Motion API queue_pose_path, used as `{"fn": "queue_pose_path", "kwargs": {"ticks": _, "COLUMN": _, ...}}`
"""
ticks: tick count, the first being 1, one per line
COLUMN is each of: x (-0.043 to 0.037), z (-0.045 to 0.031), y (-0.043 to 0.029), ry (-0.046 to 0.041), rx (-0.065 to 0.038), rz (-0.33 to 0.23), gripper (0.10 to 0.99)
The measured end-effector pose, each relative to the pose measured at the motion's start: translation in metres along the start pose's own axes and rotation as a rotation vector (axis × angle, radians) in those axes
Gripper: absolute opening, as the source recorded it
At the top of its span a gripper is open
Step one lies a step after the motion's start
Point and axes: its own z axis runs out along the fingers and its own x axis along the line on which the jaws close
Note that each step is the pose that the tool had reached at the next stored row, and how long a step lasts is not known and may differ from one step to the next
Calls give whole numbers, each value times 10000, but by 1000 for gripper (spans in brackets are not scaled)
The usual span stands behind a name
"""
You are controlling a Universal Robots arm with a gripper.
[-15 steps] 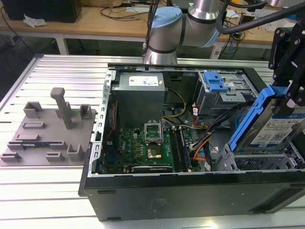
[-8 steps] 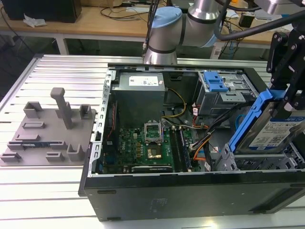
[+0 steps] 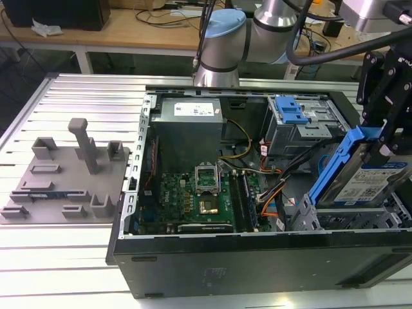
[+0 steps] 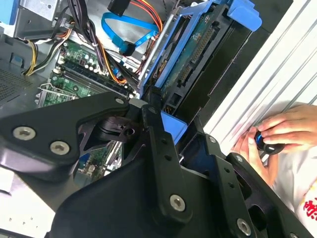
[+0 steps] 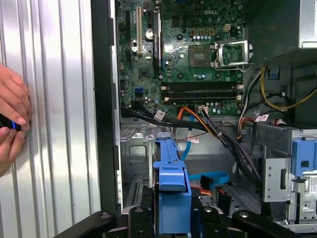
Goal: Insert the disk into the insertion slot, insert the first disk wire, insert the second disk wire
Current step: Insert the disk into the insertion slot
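Observation:
My gripper (image 3: 381, 138) is shut on the disk (image 3: 372, 181), a silver drive with a white-and-blue label in a bright blue carrier (image 3: 335, 168). The disk hangs tilted, its low end just above the insertion slot (image 3: 360, 220), the low grey perforated cage at the front corner of the open computer case on the exterior view's right. In the first wrist view the carrier (image 5: 171, 181) shows edge-on between my black fingers (image 5: 134, 218). The second wrist view shows the disk's underside with its circuit board (image 4: 198, 49). A loose blue flat cable (image 5: 210, 178) lies on the case floor beside the slot.
A taller grey cage with a blue latch (image 3: 295, 111) stands behind the slot. The motherboard (image 3: 199, 193) and power supply (image 3: 190, 111) take up the case's other half. A grey fixture plate (image 3: 64, 174) lies on the ribbed table. A person's hand (image 4: 282, 130) holds a small black object beside the case.

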Motion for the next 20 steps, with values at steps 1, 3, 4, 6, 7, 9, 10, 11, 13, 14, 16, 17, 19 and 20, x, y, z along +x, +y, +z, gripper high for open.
{"fn": "queue_pose_path", "kwargs": {"ticks": 1, "x": 1, "z": 16, "y": 1, "ry": 0, "rx": 0, "rz": 0, "gripper": 369}}
{"fn": "queue_pose_path", "kwargs": {"ticks": 3, "x": 3, "z": 36, "y": 3, "ry": -1, "rx": 0, "rz": 1, "gripper": 369}}
{"fn": "queue_pose_path", "kwargs": {"ticks": 4, "x": 5, "z": 48, "y": 3, "ry": 0, "rx": 0, "rz": 0, "gripper": 369}}
{"fn": "queue_pose_path", "kwargs": {"ticks": 6, "x": 15, "z": 78, "y": 5, "ry": 0, "rx": 0, "rz": 0, "gripper": 369}}
{"fn": "queue_pose_path", "kwargs": {"ticks": 7, "x": 23, "z": 102, "y": 7, "ry": 0, "rx": 1, "rz": 0, "gripper": 369}}
{"fn": "queue_pose_path", "kwargs": {"ticks": 9, "x": 30, "z": 124, "y": 8, "ry": 3, "rx": 0, "rz": 0, "gripper": 369}}
{"fn": "queue_pose_path", "kwargs": {"ticks": 10, "x": 30, "z": 123, "y": 8, "ry": 5, "rx": 1, "rz": 0, "gripper": 380}}
{"fn": "queue_pose_path", "kwargs": {"ticks": 11, "x": 30, "z": 123, "y": 8, "ry": 5, "rx": 1, "rz": 0, "gripper": 380}}
{"fn": "queue_pose_path", "kwargs": {"ticks": 13, "x": 30, "z": 125, "y": 8, "ry": 3, "rx": 1, "rz": 0, "gripper": 439}}
{"fn": "queue_pose_path", "kwargs": {"ticks": 14, "x": 30, "z": 126, "y": 8, "ry": 1, "rx": 1, "rz": -1, "gripper": 502}}
{"fn": "queue_pose_path", "kwargs": {"ticks": 16, "x": 30, "z": 126, "y": 8, "ry": 0, "rx": 0, "rz": 0, "gripper": 569}}
{"fn": "queue_pose_path", "kwargs": {"ticks": 17, "x": 30, "z": 126, "y": 8, "ry": 0, "rx": 1, "rz": 0, "gripper": 569}}
{"fn": "queue_pose_path", "kwargs": {"ticks": 19, "x": 30, "z": 126, "y": 8, "ry": 1, "rx": 1, "rz": 0, "gripper": 569}}
{"fn": "queue_pose_path", "kwargs": {"ticks": 20, "x": 30, "z": 126, "y": 8, "ry": 1, "rx": 1, "rz": 0, "gripper": 569}}
